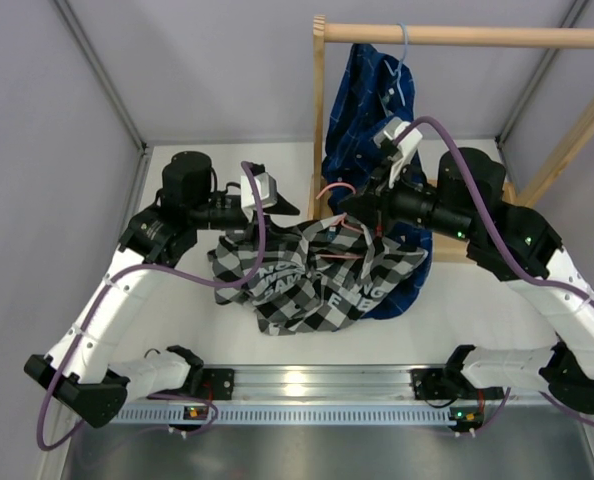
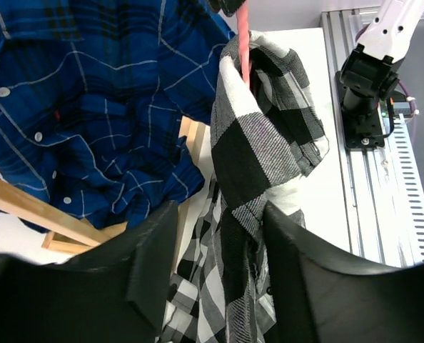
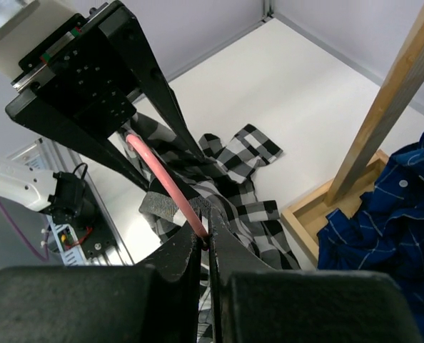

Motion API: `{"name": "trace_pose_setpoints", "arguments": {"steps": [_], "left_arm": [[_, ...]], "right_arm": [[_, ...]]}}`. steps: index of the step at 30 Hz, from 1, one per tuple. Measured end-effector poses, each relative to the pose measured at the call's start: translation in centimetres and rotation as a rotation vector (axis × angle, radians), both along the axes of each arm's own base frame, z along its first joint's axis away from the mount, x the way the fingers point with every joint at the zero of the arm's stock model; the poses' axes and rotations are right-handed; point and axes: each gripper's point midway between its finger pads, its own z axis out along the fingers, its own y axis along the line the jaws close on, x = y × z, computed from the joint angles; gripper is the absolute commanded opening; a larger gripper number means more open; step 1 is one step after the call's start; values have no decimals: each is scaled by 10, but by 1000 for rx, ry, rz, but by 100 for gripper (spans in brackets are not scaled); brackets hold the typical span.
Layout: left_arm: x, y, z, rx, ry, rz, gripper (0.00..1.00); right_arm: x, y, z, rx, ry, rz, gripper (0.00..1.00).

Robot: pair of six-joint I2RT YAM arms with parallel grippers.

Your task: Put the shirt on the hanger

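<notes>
The black-and-white checked shirt (image 1: 307, 280) hangs in the air, with part of it draped over the pink wire hanger (image 1: 333, 187). My right gripper (image 1: 349, 205) is shut on the hanger's wire (image 3: 165, 182), pinched between the fingertips (image 3: 208, 239) above the shirt (image 3: 248, 153). My left gripper (image 1: 282, 207) is open. A hanging fold of the shirt (image 2: 255, 136) runs between its spread fingers (image 2: 218, 214), with the pink wire (image 2: 245, 50) above it. The left gripper also shows in the right wrist view (image 3: 170, 175), straddling a fold of the shirt.
A wooden rack (image 1: 457, 35) stands at the back right with a dark blue plaid shirt (image 1: 362, 110) on a light blue hanger (image 1: 403, 55). Its post (image 3: 383, 107) and base frame (image 2: 26, 204) are close to the grippers. A metal rail (image 1: 307, 380) runs along the near edge.
</notes>
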Motion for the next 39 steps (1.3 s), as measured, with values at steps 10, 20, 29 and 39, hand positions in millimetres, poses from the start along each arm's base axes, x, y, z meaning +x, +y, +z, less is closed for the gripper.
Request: {"name": "trace_pose_setpoints", "arguments": {"steps": [10, 20, 29, 39], "left_arm": [[-9, -2, 0, -9, 29, -44, 0], [-17, -3, 2, -21, 40, -81, 0], [-26, -4, 5, -35, 62, -122, 0], [-33, 0, 6, -31, 73, -122, 0]], "right_arm": [[1, 0, 2, 5, 1, -1, 0], [-5, 1, 5, 24, 9, 19, 18], [-20, -8, 12, 53, -29, 64, 61], [-60, -67, -21, -69, -212, 113, 78]]}}
